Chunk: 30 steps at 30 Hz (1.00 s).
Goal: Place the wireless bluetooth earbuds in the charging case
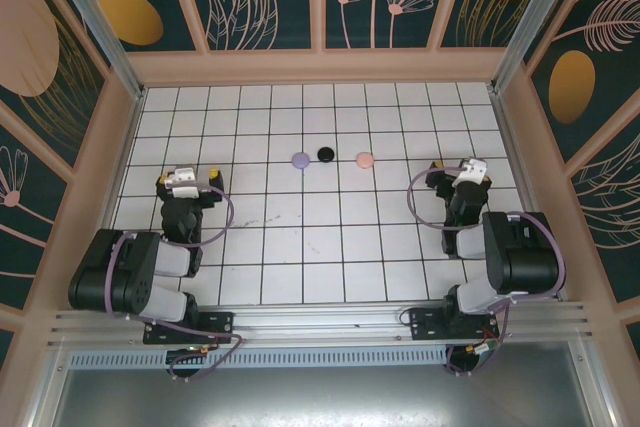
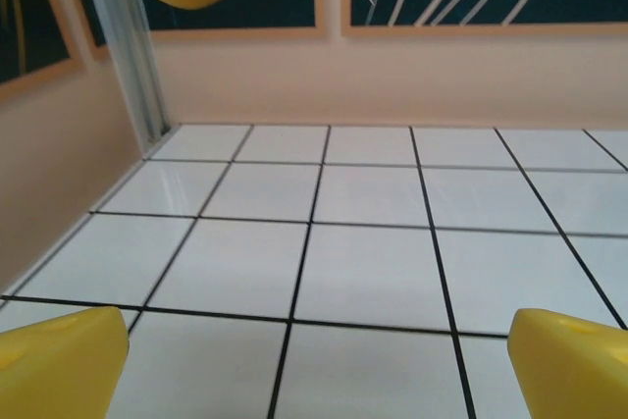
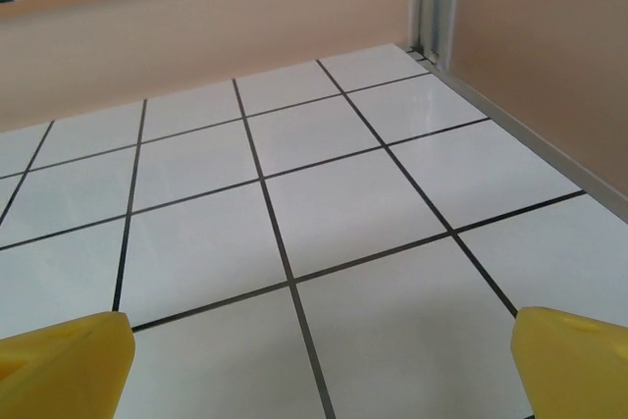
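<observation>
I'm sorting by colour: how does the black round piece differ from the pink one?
The black round piece is dark; the pink round piece is pale. The black one lies mid-row, slightly farther back; the pink one ends the row on the right. Both are small, round and lie on the tiled table.

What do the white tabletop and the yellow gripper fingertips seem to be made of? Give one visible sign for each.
Tabletop: probably glossy white tile or tile-printed laminate; dark grid lines and soft reflections. Left fingertips and right fingertips: matte yellow plastic, perhaps printed; even colour, no shine.
</observation>
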Each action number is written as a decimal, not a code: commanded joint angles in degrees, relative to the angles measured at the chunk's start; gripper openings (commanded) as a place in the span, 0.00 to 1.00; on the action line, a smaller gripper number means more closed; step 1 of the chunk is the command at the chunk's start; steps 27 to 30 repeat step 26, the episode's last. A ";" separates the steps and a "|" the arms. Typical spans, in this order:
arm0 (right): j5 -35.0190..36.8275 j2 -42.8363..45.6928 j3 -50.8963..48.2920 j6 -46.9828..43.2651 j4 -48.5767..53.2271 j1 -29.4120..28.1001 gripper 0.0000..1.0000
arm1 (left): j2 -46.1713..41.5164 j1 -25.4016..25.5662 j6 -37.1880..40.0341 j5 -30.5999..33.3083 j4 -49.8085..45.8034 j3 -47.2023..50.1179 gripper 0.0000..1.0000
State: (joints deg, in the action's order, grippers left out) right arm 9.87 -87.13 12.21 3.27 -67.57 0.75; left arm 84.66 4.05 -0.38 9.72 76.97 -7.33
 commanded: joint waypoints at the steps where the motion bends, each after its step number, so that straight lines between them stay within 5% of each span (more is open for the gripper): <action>1: -7.97 -1.17 0.20 -1.88 -6.01 0.83 0.99 | 2.11 -1.65 -0.53 -5.08 4.21 -1.62 0.99; 7: -8.19 -1.12 0.96 -2.06 -4.43 0.63 0.99 | 2.92 -4.22 -3.56 -6.56 -4.70 -6.80 0.99; 30: -8.80 -1.23 1.40 -1.99 -3.70 1.17 0.99 | 2.58 -4.23 -3.92 -5.08 -4.42 -6.47 0.99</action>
